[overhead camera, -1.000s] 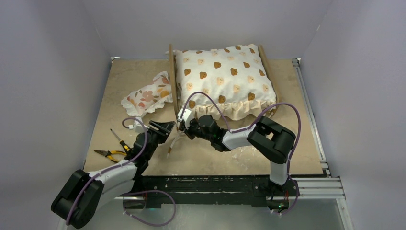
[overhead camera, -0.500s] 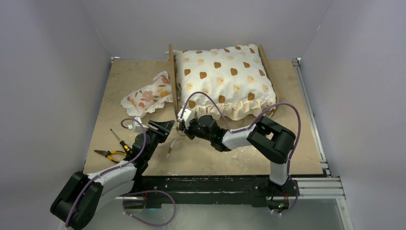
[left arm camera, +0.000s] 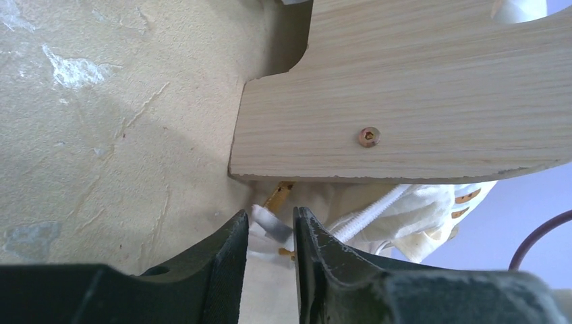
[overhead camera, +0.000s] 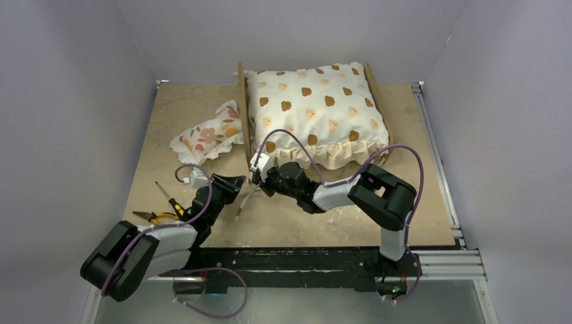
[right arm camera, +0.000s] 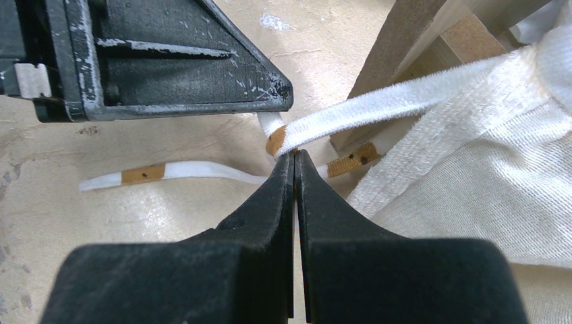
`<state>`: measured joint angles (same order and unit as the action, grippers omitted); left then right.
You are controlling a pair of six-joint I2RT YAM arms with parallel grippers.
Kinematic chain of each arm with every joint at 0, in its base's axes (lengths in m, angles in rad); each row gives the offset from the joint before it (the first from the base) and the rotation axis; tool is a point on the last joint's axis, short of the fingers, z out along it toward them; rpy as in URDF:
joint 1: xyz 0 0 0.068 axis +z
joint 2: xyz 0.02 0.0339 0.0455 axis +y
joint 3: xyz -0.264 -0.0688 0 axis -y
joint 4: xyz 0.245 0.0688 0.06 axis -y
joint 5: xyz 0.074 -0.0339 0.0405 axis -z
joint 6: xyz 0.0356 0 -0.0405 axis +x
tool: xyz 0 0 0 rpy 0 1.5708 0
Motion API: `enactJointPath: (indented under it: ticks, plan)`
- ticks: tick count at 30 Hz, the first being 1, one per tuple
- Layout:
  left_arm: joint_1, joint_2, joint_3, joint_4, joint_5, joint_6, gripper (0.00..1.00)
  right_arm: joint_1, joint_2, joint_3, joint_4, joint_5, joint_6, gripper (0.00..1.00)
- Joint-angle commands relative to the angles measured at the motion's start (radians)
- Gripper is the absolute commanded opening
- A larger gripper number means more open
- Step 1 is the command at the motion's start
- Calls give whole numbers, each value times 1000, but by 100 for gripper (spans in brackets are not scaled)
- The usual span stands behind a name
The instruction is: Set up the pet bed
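Left end effector (left arm camera: 271, 214): the jaws stand narrowly apart with the free end of a white tie strap (left arm camera: 273, 228) lying between them; whether they pinch it cannot be told. Right end effector (right arm camera: 295, 156), just to the right: clenched, its tips touching a second strap (right arm camera: 405, 101) where that strap crosses the frame corner; a true grip on it cannot be confirmed. Both meet at the near-left corner of the pet bed (overhead camera: 241, 121), which stands at the far centre of the bench (overhead camera: 303, 223) under a bear-print cushion (overhead camera: 317, 108).

Handling, as judged: the light-wood frame looks stiff and light, so it will probably slide if a strap is pulled hard. It is best held by a side rail or by the edge of the end board (left arm camera: 405, 94). The straps are limp and thin and are best pinched close to their ends.

Views: the top camera alone shows the whole bed, plus a floral pillow (overhead camera: 209, 135), a screwdriver (overhead camera: 167, 197) and pliers (overhead camera: 156, 217) at the left. The left wrist camera alone shows the end board's grain and its screw (left arm camera: 367, 136). The right wrist camera most clearly shows the strap's tan patches (right arm camera: 275, 140).
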<state>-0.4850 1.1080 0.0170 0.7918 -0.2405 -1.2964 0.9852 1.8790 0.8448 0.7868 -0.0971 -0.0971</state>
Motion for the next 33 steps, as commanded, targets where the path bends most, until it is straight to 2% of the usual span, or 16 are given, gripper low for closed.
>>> enactJointPath:
  ticks: [1,8,9,11,16,18,25,33]
  plan:
    - [-3,53,10,147,-13,17,26,-3,-4,-1,52,-4,3,0]
    - [-3,81,11,191,-6,43,0,-2,-23,-8,46,6,17,0]
    - [-3,71,12,175,-13,54,0,-2,-35,-14,44,8,22,1]
    - [-3,43,16,130,-26,74,0,-2,-67,-34,49,20,35,10]
    - [-3,-50,26,-6,-62,122,0,26,-158,-89,61,88,114,45]
    - [-3,-83,32,-39,-69,141,0,59,-175,-103,67,153,177,53]
    - [-3,-124,47,-88,-36,170,0,182,-81,-74,49,403,422,61]
    - [-2,-129,57,-107,-9,179,0,242,45,-3,98,464,433,71]
